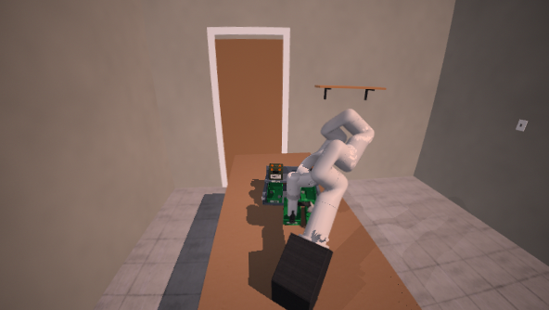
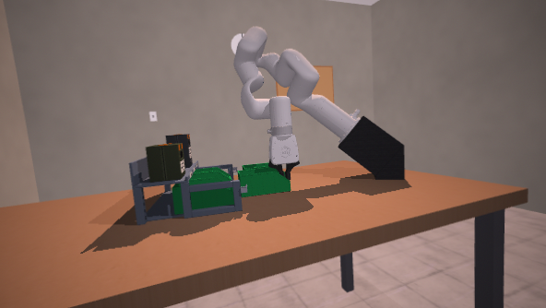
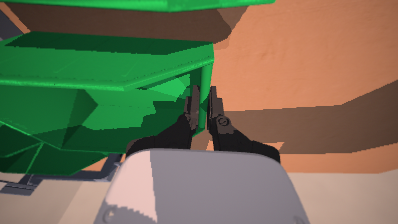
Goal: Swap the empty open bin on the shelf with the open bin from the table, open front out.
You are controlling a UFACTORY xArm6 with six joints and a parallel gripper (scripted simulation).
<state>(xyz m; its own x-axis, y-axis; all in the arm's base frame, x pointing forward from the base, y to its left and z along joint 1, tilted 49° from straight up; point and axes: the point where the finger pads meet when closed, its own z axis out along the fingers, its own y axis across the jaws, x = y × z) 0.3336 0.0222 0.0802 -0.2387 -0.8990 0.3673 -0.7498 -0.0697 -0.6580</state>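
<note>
I judge removal in hand: my claw (image 1: 292, 216) (image 2: 284, 173) (image 3: 203, 95) grips the empty green open-fronted bin (image 1: 288, 223) (image 2: 264, 183) (image 3: 122, 117); next, confirm flat seating, then release.

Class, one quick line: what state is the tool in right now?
Tool: closed, holding the front wall of a green bin.
</note>
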